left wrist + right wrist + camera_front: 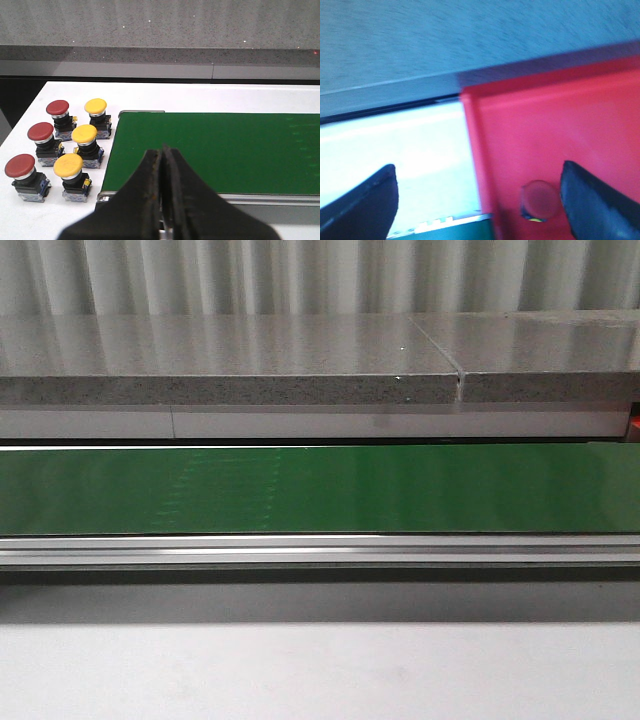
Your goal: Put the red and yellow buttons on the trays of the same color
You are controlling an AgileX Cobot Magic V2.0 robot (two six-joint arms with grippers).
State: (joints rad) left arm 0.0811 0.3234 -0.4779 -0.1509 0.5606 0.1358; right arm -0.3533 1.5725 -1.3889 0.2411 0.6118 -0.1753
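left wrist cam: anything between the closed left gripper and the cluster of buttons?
Nothing stands between. In the left wrist view the left gripper hangs over the green belt; only the belt's end frame and bare white table separate it from the buttons.

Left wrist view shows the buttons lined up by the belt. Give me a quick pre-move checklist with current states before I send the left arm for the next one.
1. Left tool empty: ok, fingers closed together, nothing between them.
2. Left tool open for a grasp: not ok.
3. Buttons waiting: ok, three red buttons and three yellow buttons upright beside the green belt.
4. Right tool released: ok, open, one red button in the red tray.
5. Yellow tray location: cannot tell, not visible.
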